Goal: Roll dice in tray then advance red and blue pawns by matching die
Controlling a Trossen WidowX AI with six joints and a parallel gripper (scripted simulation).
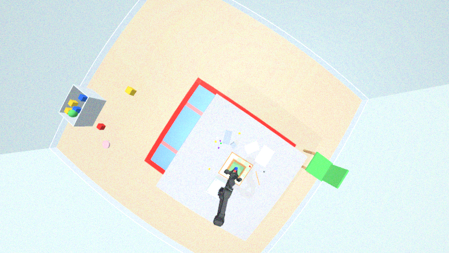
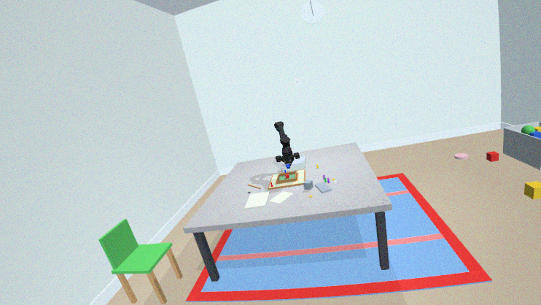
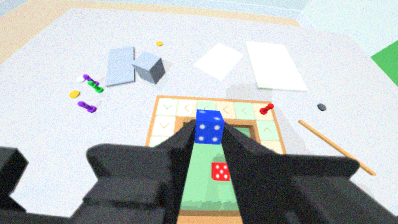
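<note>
The pincer (image 1: 235, 172) (image 2: 288, 165) (image 3: 207, 124) looks like matt black plastic, its broad parts smooth. Between its tips the blue die (image 1: 235, 168) (image 2: 288, 165) (image 3: 209, 127) has a smooth, plastic look, as does the red die (image 2: 286, 175) (image 3: 220, 171) below them. The tray (image 2: 281, 178) (image 3: 200, 195) beneath the pincer has a brown, wood-like rim around a matt green, felt-like floor. Beyond the pincer, two white sheets (image 1: 264, 155) (image 2: 257, 199) (image 3: 276, 66) (image 1: 252, 147) (image 2: 281, 197) (image 3: 218, 60) look like flat, matt paper. The thin stick (image 1: 257, 178) (image 2: 254, 186) (image 3: 336, 147) to one side resembles plain wood. Under everything, the counter (image 1: 201, 151) (image 2: 227, 204) (image 3: 45, 60) is matt grey with a speckled, stone-like look.
</note>
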